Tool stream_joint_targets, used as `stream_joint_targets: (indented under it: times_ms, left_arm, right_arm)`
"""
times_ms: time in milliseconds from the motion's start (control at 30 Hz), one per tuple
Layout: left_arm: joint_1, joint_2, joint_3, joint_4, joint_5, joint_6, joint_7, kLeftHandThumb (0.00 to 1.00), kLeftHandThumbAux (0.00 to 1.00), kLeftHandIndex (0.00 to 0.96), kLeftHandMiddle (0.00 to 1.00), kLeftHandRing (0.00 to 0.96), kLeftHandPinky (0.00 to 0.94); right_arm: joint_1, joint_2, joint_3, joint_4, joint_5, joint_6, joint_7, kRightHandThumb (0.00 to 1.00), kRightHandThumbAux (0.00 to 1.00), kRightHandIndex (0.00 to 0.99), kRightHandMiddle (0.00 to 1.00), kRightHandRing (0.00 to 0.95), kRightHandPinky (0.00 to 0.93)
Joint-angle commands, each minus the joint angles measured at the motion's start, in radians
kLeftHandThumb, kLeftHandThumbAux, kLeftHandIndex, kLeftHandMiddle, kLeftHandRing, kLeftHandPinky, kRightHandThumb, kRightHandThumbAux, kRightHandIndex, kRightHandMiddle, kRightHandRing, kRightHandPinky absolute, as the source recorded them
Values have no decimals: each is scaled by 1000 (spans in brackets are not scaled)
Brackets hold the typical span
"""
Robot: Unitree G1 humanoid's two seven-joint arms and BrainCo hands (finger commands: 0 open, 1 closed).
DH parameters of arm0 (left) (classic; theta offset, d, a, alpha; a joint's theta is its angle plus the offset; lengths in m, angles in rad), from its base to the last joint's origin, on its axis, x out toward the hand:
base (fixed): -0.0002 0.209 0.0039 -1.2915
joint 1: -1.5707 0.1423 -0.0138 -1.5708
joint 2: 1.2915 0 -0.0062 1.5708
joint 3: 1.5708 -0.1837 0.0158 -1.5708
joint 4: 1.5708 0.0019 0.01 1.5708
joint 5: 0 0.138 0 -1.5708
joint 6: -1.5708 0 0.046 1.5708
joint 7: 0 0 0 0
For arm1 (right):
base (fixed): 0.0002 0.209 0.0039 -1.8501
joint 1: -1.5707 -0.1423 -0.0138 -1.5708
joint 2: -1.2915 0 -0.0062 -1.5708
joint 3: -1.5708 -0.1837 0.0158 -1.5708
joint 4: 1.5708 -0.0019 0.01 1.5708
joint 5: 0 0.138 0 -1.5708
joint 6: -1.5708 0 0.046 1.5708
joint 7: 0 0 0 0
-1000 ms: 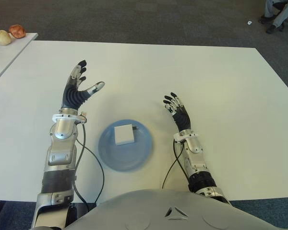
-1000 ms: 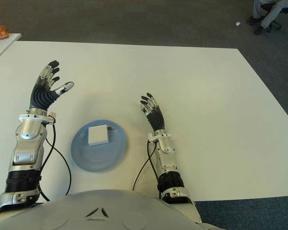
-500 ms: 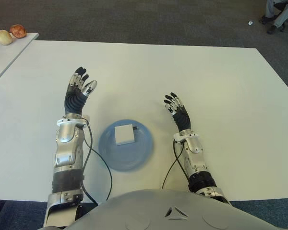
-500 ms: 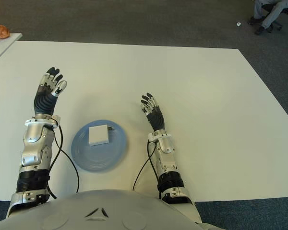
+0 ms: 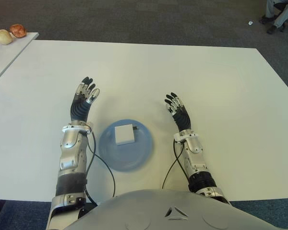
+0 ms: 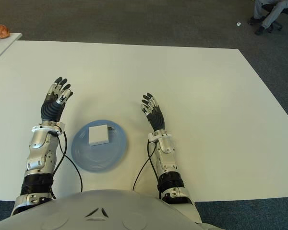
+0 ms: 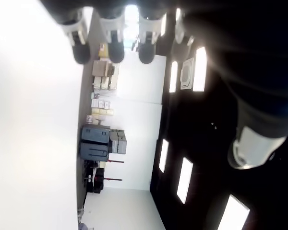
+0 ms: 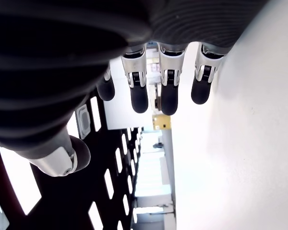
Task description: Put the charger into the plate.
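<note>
Both hands hold nothing: the left hand shows left of the round pale-blue plate, the right hand to its right, each with fingers straight and spread, apparently because the job looks finished. The white, square, flat-topped plastic charger lies inside the plate, toward its far side.

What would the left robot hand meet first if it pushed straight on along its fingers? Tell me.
Nothing, as far as the eye views show: the left robot hand points away across bare white table, leaving the plate and charger behind it.
</note>
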Motion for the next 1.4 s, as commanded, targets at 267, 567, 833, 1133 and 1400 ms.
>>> stream_joint_targets:
  times_ms: [267, 567, 833, 1133, 1400]
  left_arm:
    - [40, 9, -30, 72, 64, -12, -5, 0, 561, 0, 0, 0, 0]
    - [87, 1, -53, 45, 92, -3, 13, 0, 580, 0, 0, 0, 0]
    - [97, 1, -57, 66, 118, -10, 23, 0, 605, 0, 0, 0, 0]
    - [127, 3, -65, 148, 181, -87, 54, 0, 565, 0, 0, 0, 0]
    - [115, 4, -66, 201, 195, -107, 87, 0, 541, 0, 0, 0, 0]
  right_arm:
    - [36, 19, -3, 20, 13, 28, -11, 0, 596, 52, 101, 86, 99]
    - [37, 22, -4, 17, 14, 21, -14, 0, 602, 52, 91, 75, 93]
    - [37, 22, -4, 19, 13, 14, -18, 0, 602, 54, 90, 74, 92]
    - [43, 21, -3, 9, 17, 16, -13, 0, 595, 51, 86, 71, 88]
    - [46, 18, -3, 3, 21, 19, -8, 0, 592, 49, 86, 70, 84]
